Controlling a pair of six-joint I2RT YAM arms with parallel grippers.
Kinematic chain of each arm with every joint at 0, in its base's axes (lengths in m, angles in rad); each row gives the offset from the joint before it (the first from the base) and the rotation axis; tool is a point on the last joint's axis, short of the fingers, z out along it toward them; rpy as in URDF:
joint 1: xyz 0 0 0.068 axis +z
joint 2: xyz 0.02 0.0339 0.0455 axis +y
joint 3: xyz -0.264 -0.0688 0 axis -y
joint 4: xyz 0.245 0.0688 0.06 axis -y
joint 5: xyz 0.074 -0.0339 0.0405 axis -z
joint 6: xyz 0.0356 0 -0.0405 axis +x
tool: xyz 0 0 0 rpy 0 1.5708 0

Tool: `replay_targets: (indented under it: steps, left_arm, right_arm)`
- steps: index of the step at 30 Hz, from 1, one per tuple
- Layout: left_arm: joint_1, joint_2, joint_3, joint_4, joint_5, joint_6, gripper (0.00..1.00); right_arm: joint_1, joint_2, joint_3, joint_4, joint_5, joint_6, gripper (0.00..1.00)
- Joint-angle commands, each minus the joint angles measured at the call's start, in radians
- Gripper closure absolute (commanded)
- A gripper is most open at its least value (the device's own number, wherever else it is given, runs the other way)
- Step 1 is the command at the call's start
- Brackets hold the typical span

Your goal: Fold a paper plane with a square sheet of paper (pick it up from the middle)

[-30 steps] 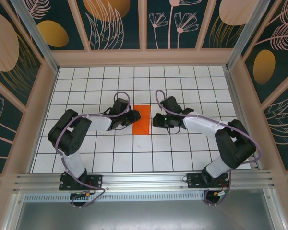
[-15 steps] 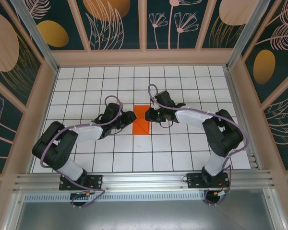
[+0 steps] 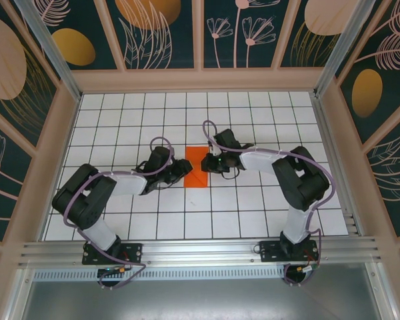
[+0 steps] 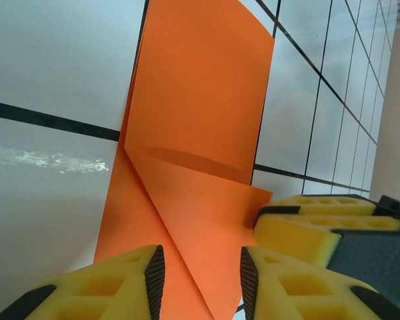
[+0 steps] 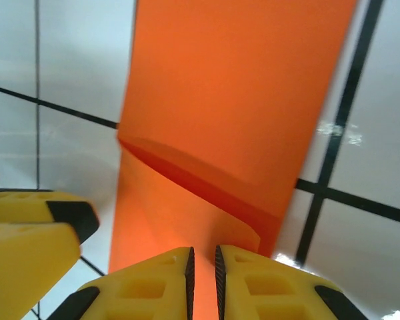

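Folded orange paper (image 3: 195,175), flat on white grid table (image 3: 253,127)

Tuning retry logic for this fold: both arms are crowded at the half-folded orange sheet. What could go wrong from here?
1. The diagonal flap stands raised off the orange sheet, not pressed flat; it may spring back.
2. The right gripper, jaws nearly closed at the flap's edge, could drag or crumple the thin sheet.
3. The left gripper sits close opposite it; the two could collide over the sheet.
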Motion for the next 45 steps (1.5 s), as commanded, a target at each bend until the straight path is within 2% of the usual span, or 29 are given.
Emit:
replay_targets:
  steps: [1,8,13,23,31,38,45]
  left_arm:
    - [-0.008,0.029,0.039,-0.004,0.007,-0.008,0.6]
    - [-0.024,0.08,0.086,-0.014,0.001,-0.013,0.54]
    - [-0.028,0.099,0.123,-0.083,-0.03,-0.011,0.5]
    - [-0.032,-0.006,0.087,-0.162,-0.122,-0.013,0.49]
    - [-0.033,0.021,0.093,-0.155,-0.11,-0.001,0.61]
    - [-0.033,0.064,0.17,-0.227,-0.114,0.033,0.66]
    - [-0.038,0.082,0.159,-0.215,-0.113,0.008,0.67]
  right_arm:
    - [-0.021,0.021,0.034,0.012,0.006,-0.019,0.81]
    - [-0.046,0.039,0.025,0.026,-0.023,-0.036,0.81]
    - [-0.053,0.04,0.014,0.04,-0.039,-0.039,0.81]
    - [-0.057,-0.052,-0.006,0.059,-0.022,-0.041,0.82]
    - [-0.021,-0.104,-0.008,0.067,-0.036,-0.068,0.8]
    - [0.002,-0.04,0.024,0.046,-0.078,-0.09,0.8]
    - [-0.008,0.017,0.029,0.019,-0.029,-0.096,0.8]
